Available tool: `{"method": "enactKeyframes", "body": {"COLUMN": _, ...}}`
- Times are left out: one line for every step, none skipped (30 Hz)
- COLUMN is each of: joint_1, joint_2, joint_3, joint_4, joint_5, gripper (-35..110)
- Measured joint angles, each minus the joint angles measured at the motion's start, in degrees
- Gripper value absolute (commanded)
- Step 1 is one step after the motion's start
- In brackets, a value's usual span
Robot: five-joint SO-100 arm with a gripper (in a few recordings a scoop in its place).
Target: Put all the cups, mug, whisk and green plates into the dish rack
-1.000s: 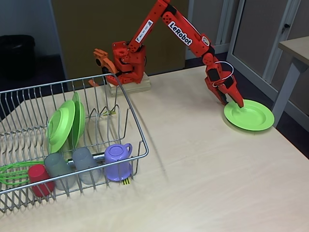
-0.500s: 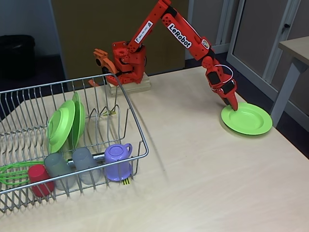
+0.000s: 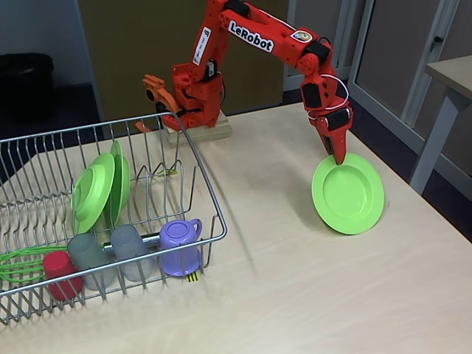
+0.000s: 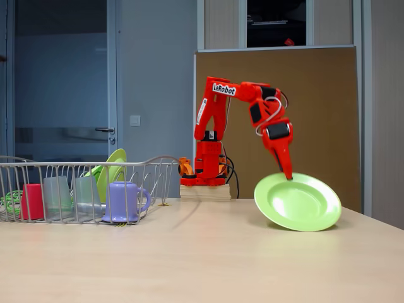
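Note:
My red gripper is shut on the top rim of a lime-green plate, which hangs tilted just above the table at the right. In the silver wire dish rack at the left, two more green plates stand on edge. Along the rack's front sit the red cup, two grey cups, the purple mug and the green whisk.
The arm's base stands on a wooden block behind the rack. The light wood table has open surface between rack and plate. Its right edge runs close to the plate; another table's leg stands beyond.
The plate lay flat on the table under the gripper; now it is lifted by its rim, tilted up on edge, and carried left toward the table's middle.

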Motion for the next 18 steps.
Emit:
{"method": "enactKeyframes", "body": {"joint_1": 1.0, "joint_2": 0.7, "joint_3": -1.2, "joint_4": 1.1, "joint_5": -0.6, "gripper": 0}}
{"method": "enactKeyframes", "body": {"joint_1": 1.9, "joint_2": 1.2, "joint_3": -2.4, "joint_4": 2.3, "joint_5": -1.0, "gripper": 0}}
{"method": "enactKeyframes", "body": {"joint_1": 3.0, "joint_2": 2.1, "joint_3": -3.0, "joint_4": 3.3, "joint_5": -1.5, "gripper": 0}}
{"method": "enactKeyframes", "body": {"joint_1": 3.9, "joint_2": 3.0, "joint_3": -3.3, "joint_4": 4.3, "joint_5": -1.8, "gripper": 0}}
{"method": "enactKeyframes", "body": {"joint_1": 4.7, "joint_2": 3.7, "joint_3": -4.0, "joint_4": 5.4, "joint_5": -2.0, "gripper": 0}}
{"method": "enactKeyframes", "body": {"joint_1": 5.6, "joint_2": 4.6, "joint_3": -4.8, "joint_4": 6.3, "joint_5": -2.2, "gripper": 0}}
{"method": "enactKeyframes", "body": {"joint_1": 6.1, "joint_2": 5.2, "joint_3": -5.8, "joint_4": 7.4, "joint_5": -2.2, "gripper": 0}}
{"method": "enactKeyframes", "body": {"joint_1": 6.4, "joint_2": 5.8, "joint_3": -7.1, "joint_4": 8.3, "joint_5": -2.2, "gripper": 0}}
{"method": "enactKeyframes", "body": {"joint_1": 7.2, "joint_2": 6.2, "joint_3": -8.3, "joint_4": 9.4, "joint_5": -2.3, "gripper": 0}}
{"method": "enactKeyframes", "body": {"joint_1": 7.6, "joint_2": 6.5, "joint_3": -9.8, "joint_4": 10.7, "joint_5": -2.5, "gripper": 0}}
{"method": "enactKeyframes", "body": {"joint_1": 8.3, "joint_2": 6.5, "joint_3": -11.6, "joint_4": 12.4, "joint_5": -2.8, "gripper": 0}}
{"method": "enactKeyframes", "body": {"joint_1": 9.0, "joint_2": 6.5, "joint_3": -13.4, "joint_4": 14.3, "joint_5": -3.1, "gripper": 0}}
{"method": "enactKeyframes", "body": {"joint_1": 9.7, "joint_2": 6.5, "joint_3": -15.3, "joint_4": 16.3, "joint_5": -3.3, "gripper": 0}}
{"method": "enactKeyframes", "body": {"joint_1": 10.2, "joint_2": 6.5, "joint_3": -17.3, "joint_4": 18.1, "joint_5": -3.8, "gripper": 0}}
{"method": "enactKeyframes", "body": {"joint_1": 10.5, "joint_2": 6.5, "joint_3": -19.5, "joint_4": 19.8, "joint_5": -4.6, "gripper": 0}}
{"method": "enactKeyframes", "body": {"joint_1": 10.8, "joint_2": 6.5, "joint_3": -21.9, "joint_4": 21.2, "joint_5": -4.9, "gripper": 0}}
{"method": "enactKeyframes", "body": {"joint_1": 11.0, "joint_2": 6.6, "joint_3": -24.0, "joint_4": 23.1, "joint_5": -5.5, "gripper": 0}}
{"method": "enactKeyframes", "body": {"joint_1": 11.6, "joint_2": 6.6, "joint_3": -26.2, "joint_4": 25.1, "joint_5": -6.0, "gripper": 0}}
